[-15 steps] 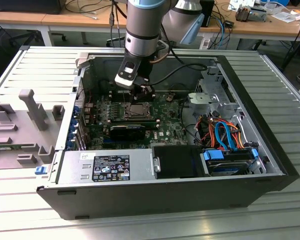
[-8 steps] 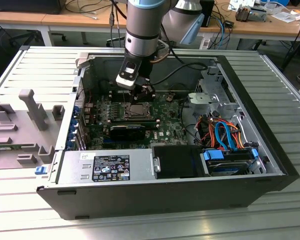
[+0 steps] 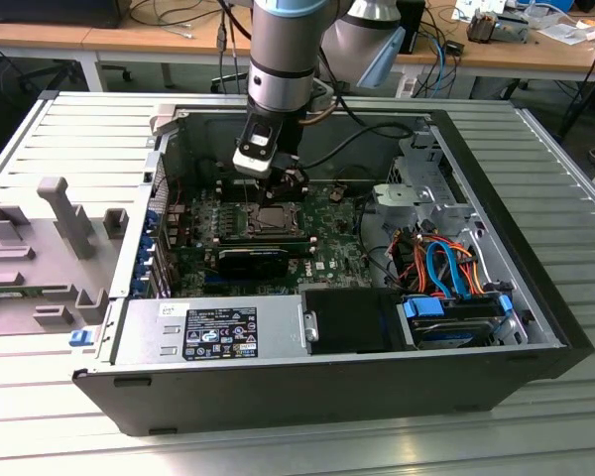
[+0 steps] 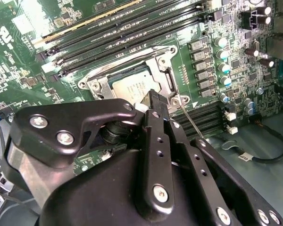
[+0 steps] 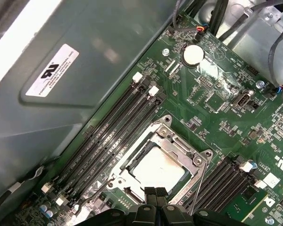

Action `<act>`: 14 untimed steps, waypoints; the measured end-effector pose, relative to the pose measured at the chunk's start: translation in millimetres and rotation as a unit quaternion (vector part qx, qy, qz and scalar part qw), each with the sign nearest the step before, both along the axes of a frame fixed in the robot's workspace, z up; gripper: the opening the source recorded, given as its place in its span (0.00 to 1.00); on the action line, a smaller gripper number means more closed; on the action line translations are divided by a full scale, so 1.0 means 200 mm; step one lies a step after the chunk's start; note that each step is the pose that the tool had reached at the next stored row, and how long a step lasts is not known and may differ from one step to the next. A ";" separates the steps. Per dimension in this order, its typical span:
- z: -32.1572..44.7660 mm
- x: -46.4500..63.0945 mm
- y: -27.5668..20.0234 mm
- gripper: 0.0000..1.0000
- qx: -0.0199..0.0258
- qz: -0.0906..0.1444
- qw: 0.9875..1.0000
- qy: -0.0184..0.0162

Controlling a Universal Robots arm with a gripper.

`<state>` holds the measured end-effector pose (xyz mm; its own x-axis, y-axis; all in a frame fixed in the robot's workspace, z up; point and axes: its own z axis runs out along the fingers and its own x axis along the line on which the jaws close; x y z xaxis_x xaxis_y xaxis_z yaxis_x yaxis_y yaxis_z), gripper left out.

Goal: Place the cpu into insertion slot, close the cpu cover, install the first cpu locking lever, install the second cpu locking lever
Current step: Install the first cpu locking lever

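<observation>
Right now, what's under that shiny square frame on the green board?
The cpu shows its silver top through the window of the cpu cover. Whatever lies beneath the chip is covered.

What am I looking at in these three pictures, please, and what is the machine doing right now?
The machine is a robot arm with a two-fingered gripper at its end. The exterior view comes from a camera standing off the arm; both wrist views come from cameras riding on the arm. On the slatted metal table lies an open computer case with its green board exposed. In the first wrist view, the silver chip sits in its socket, and the metal cover frame lies down around it. A thin lever runs along one side of the socket. The gripper's fingers are shut, with nothing seen between them, close by the socket's edge.
</observation>
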<state>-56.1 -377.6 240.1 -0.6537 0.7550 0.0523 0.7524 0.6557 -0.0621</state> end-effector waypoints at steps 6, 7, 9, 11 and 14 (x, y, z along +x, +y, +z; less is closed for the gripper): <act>0.000 0.00 0.000 0.11 0.000 0.022 1.000 0.000; 0.000 0.00 0.000 0.11 0.000 0.026 1.000 0.000; 0.000 0.00 0.000 0.11 0.000 0.033 0.999 0.000; 0.000 0.00 0.000 0.11 0.000 0.039 0.999 0.000; 0.000 0.00 0.000 0.11 0.000 0.046 0.999 0.000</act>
<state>-56.1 -377.6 240.1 -0.7203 0.6917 0.0523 0.6890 0.7221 -0.0621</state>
